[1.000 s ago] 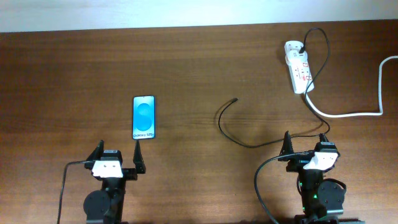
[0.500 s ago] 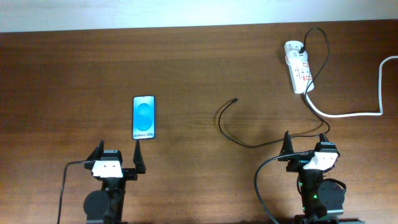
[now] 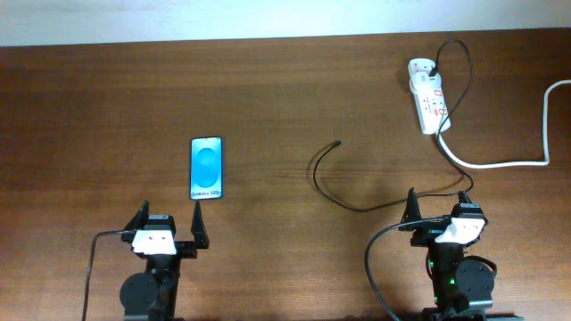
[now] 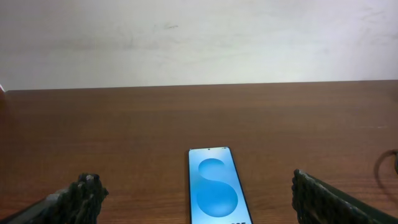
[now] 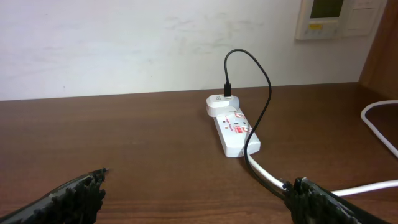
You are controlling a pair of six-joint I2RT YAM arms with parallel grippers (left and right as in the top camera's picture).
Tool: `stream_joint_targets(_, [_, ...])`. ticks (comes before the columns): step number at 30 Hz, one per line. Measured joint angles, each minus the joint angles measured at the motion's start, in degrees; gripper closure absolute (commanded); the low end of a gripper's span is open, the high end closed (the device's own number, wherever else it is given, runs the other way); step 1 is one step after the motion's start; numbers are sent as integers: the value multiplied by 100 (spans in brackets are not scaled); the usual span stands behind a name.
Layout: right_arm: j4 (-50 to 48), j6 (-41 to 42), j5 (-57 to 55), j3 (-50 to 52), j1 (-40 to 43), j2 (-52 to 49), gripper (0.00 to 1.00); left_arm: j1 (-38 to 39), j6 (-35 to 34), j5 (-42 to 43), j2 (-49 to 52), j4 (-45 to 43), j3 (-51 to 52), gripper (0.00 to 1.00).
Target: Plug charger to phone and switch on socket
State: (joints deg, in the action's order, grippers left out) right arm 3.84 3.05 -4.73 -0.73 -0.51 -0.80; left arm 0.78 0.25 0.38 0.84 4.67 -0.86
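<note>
Left gripper point(image 3: 170, 214): we see the jaws spread wide and empty, at the tabletop's point(image 3: 89, 107) near edge, just short of the phone point(image 3: 206, 168).
Right gripper point(image 3: 438, 207): released too, holding nothing, at the near edge.
Phone: flat, screen up, left of centre; long axis runs from near edge to far edge.
Charger point(image 3: 313, 171): plugged into the socket's point(image 3: 429, 96) far end; its connector tip point(image 3: 337, 144) lies loose mid-tabletop, well apart from the phone.
Socket: toward the far right corner, lengthwise near-to-far.
Open room: we see bare wood between phone and tip.

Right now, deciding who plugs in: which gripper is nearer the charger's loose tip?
Right. The right gripper sits rightward of the charger tip; the left gripper is farther, leftward past the phone.
</note>
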Motion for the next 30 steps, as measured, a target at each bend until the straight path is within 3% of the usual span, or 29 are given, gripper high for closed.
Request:
stream_joint_targets(21, [0,0,0,0,0,0,2,0,0,125,0,42,-13,1])
stream_joint_targets(30, [0,0,2,0,0,0,2,0,2,396,-9,2070,-1644,1])
